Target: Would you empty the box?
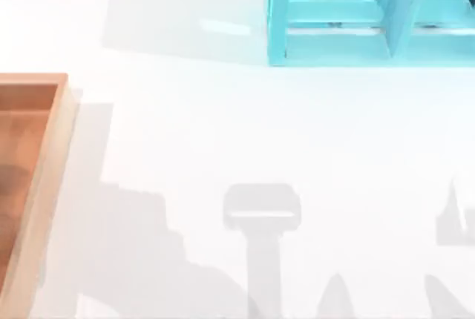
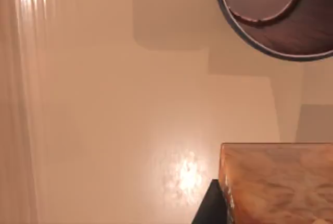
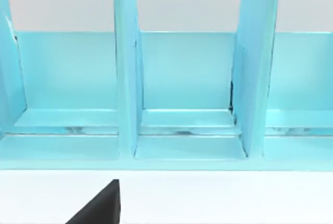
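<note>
One box [image 1: 44, 156] at bench [image 1: 223, 148] left edge: tan rim, reddish-brown wood floor; claw states can't tell.

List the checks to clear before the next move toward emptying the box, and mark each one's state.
1. Box found: ok. The box lies at the top view's left edge, cut off by the frame.
2. Things to remove spotted: ok. The left wrist view shows a round dark bowl and an orange-brown block.
3. Both lie inside the box: cannot tell.
4. Bowl and block apart: ok.
5. Shelf compartments free: ok. The turquoise shelf holds nothing in the three seen from the right wrist.
</note>
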Action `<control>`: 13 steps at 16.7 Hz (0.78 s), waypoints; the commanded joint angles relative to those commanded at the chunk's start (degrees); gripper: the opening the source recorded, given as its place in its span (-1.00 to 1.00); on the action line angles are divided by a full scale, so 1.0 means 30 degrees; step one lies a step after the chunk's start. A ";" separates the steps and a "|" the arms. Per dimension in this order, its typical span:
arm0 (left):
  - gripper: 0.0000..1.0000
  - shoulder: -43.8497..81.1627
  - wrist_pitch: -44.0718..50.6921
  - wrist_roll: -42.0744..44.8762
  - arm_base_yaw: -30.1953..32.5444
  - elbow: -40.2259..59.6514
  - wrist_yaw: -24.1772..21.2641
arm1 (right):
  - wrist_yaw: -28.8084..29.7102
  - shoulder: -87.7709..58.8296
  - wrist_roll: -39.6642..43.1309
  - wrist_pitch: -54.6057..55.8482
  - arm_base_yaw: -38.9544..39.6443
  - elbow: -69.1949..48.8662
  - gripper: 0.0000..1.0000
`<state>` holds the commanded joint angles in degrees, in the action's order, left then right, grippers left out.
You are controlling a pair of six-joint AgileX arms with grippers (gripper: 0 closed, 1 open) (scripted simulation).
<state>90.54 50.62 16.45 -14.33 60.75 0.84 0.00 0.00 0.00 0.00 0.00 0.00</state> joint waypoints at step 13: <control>-1.00 -0.0436 0.8281 0.0669 -0.0975 0.4645 -0.0331 | 0.0000 0.0000 0.0000 0.0000 0.0000 0.0000 1.00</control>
<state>89.23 75.46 18.46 -17.25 74.69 -0.15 0.00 0.00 0.00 0.00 0.00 0.00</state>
